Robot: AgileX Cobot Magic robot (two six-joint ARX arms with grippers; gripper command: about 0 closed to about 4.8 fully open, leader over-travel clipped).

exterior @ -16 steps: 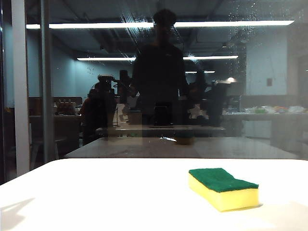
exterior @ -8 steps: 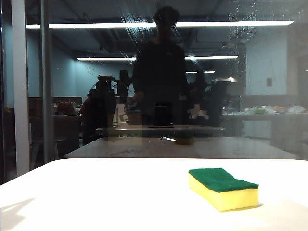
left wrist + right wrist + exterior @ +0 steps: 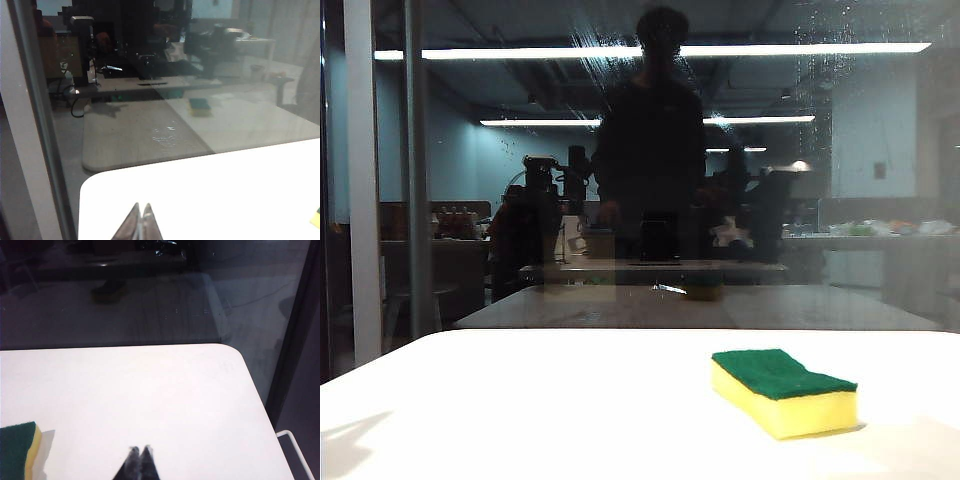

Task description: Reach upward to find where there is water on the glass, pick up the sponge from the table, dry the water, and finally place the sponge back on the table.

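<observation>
Both jaws pressed together, left gripper (image 3: pixel 140 220) and right gripper (image 3: pixel 139 462) unmoved; wavy yellow-green foam sponge (image 3: pixel 783 392) untouched lower right on white table (image 3: pixel 520 400).

Dark, tapered fingertips on left gripper (image 3: pixel 141 220) and right gripper (image 3: pixel 139 462), seemingly black.

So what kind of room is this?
Probably a lab or office at night. A white table stands against a big dark glass that mirrors ceiling light strips, desks and equipment. A sponge lies on the table.

Sponge (image 3: pixel 783 392) – green side up – flat on white table (image 3: pixel 520 410).
</observation>
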